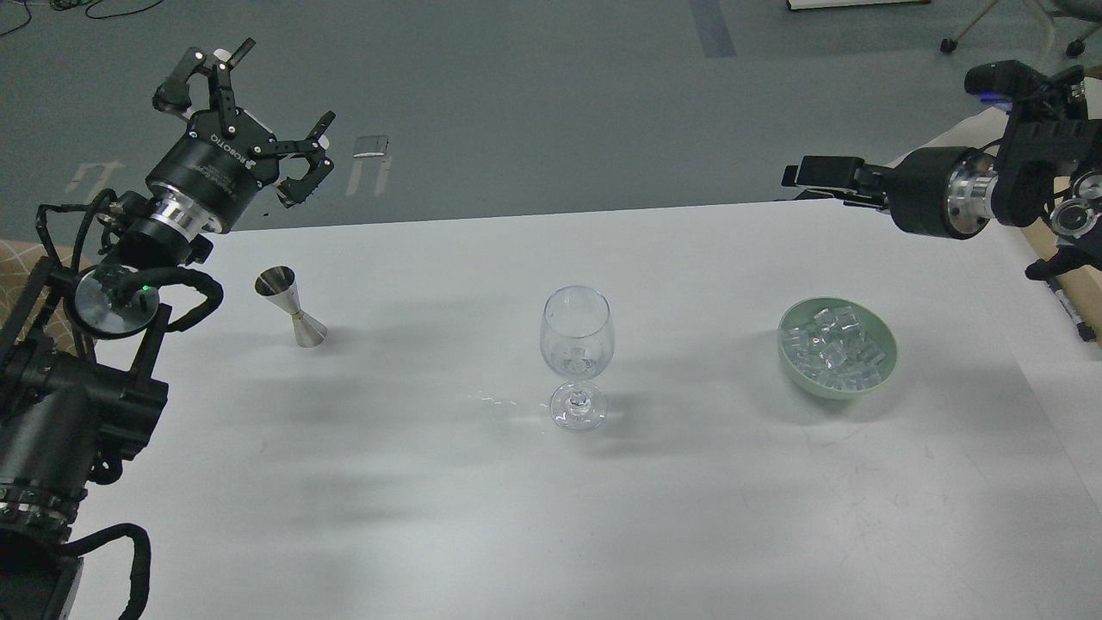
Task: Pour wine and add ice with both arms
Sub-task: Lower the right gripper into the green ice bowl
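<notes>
A clear stemmed wine glass (577, 355) stands upright in the middle of the white table (551, 517). A silver jigger (292, 307) stands to its left. A pale green bowl (882, 368) at the right holds a heap of clear ice cubes (833, 348). My left gripper (250, 116) is open and empty, raised above the table's far left edge, beyond the jigger. My right gripper (818, 172) points left above the table's far right edge, beyond the bowl; I see it edge-on and cannot tell its fingers apart.
A black marker (1066, 299) lies near the table's right edge. Grey floor with tape marks (370, 155) lies beyond the far edge. A wet smear (495, 403) shows left of the glass foot.
</notes>
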Controlling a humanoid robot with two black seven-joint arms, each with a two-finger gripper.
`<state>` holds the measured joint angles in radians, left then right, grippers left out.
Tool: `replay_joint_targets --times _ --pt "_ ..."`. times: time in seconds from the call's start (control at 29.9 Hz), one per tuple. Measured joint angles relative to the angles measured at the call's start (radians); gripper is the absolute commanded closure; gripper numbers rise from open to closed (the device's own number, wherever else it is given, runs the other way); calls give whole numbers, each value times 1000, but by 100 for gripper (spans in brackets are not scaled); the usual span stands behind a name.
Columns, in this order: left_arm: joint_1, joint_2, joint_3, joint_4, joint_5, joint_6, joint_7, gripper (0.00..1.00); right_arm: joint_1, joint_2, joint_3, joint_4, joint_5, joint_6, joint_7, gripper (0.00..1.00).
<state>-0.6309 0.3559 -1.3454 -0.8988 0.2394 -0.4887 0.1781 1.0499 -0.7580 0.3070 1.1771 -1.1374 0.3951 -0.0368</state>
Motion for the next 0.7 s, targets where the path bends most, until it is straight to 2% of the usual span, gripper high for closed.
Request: replay_joint_targets --times 0.3,0.7 --pt "-2 -4 -1 1 0 0 0 2 -7 -10 -50 43 -85 -2 -8 4" --pt "-3 -4 -1 1 0 0 -2 2 -53 -109 -108 162 -166 -2 -8 6"
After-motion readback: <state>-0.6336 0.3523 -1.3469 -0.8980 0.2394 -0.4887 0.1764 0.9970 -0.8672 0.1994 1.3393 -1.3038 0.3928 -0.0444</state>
